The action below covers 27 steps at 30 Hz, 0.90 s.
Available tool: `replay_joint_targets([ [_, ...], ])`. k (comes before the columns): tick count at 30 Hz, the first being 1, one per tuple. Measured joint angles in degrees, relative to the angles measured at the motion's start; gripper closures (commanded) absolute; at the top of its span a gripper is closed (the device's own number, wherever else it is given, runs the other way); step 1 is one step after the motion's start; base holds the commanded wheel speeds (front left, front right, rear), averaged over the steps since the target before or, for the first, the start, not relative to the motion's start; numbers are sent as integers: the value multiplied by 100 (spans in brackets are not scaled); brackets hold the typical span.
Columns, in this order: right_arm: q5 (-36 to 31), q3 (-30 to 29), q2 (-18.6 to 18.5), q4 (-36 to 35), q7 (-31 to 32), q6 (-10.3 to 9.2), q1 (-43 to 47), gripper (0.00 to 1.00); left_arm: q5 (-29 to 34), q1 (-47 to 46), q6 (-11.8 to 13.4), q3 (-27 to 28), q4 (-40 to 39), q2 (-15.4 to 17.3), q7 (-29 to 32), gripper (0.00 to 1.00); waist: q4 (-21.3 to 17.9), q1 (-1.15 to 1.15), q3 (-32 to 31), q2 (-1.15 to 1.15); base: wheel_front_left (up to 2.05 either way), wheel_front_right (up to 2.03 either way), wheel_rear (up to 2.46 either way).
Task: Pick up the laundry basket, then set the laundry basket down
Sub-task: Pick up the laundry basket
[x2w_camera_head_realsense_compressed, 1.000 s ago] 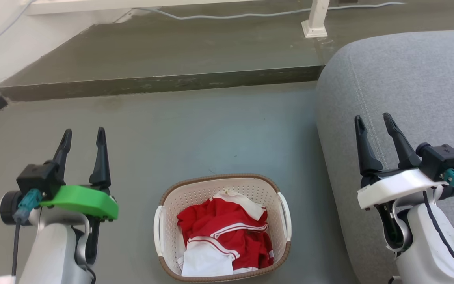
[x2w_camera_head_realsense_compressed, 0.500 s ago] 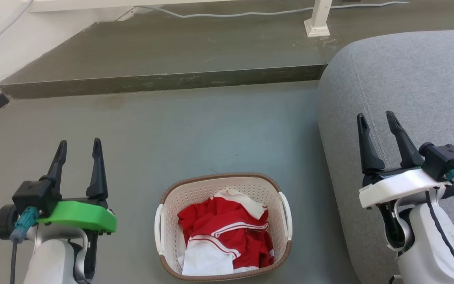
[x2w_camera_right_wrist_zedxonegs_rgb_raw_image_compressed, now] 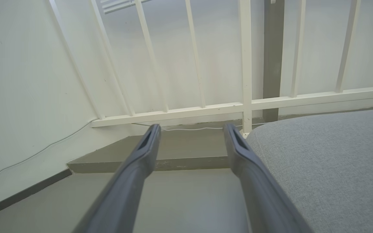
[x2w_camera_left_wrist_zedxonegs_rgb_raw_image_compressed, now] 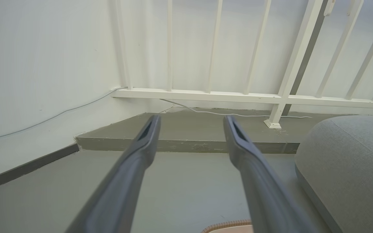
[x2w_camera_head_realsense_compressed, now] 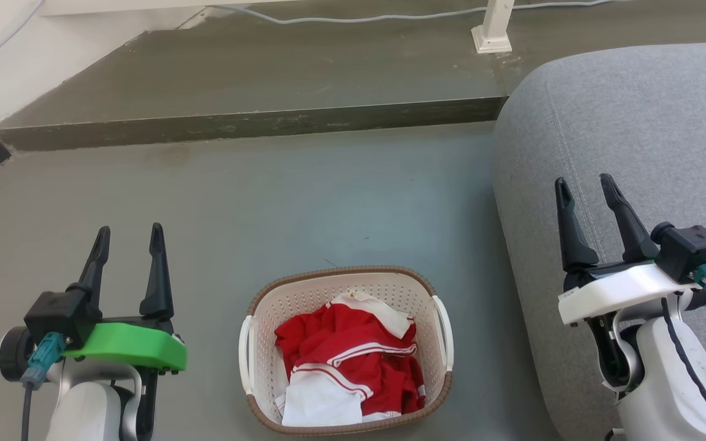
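The laundry basket (x2w_camera_head_realsense_compressed: 304,300), cream-white and perforated with a brown rim and white side handles, stands on the grey floor at the bottom centre of the head view, holding red and white clothes (x2w_camera_head_realsense_compressed: 353,367). A sliver of its brown rim (x2w_camera_left_wrist_zedxonegs_rgb_raw_image_compressed: 227,225) shows at the bottom edge of the left wrist view. My left gripper (x2w_camera_head_realsense_compressed: 130,236) is open and empty, up off the floor to the basket's left. Over the grey sofa on the basket's right, my right gripper (x2w_camera_head_realsense_compressed: 583,185) hangs open and empty. Both grippers (x2w_camera_left_wrist_zedxonegs_rgb_raw_image_compressed: 191,121) (x2w_camera_right_wrist_zedxonegs_rgb_raw_image_compressed: 191,129) point toward the railing, fingers apart.
A grey sofa (x2w_camera_head_realsense_compressed: 635,122) fills the right side, close to the basket. A raised concrete step (x2w_camera_head_realsense_compressed: 249,125) crosses the floor ahead, with a white railing post (x2w_camera_head_realsense_compressed: 493,30) and a cable (x2w_camera_head_realsense_compressed: 353,18) on it. A white wall (x2w_camera_left_wrist_zedxonegs_rgb_raw_image_compressed: 44,64) lies left.
My left gripper has sunk lower in the head view and shifted slightly. The right gripper and basket have barely moved; the camera shifted a little.
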Motion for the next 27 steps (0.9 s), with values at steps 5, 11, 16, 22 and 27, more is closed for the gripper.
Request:
replay_joint_targets([
  [5,-8,0,1,0,0,1,0,0,3,4,-2,10,-62,-44,1,0,-8,0,10,0,0,0,0],
  [11,-8,-2,3,1,0,2,0,0,9,12,-27,32,-102,-49,0,0,-17,0,20,0,0,0,0],
  [16,-8,-5,5,2,0,4,7,0,26,37,-45,38,-111,-56,1,0,-21,0,41,0,0,0,0],
  [22,-8,-24,8,11,0,5,99,0,56,91,-55,14,-137,-66,1,0,-21,0,152,0,0,0,0],
  [27,-7,-20,9,87,0,7,99,0,57,90,-103,-131,-102,-73,0,0,-8,0,346,0,0,0,0],
])
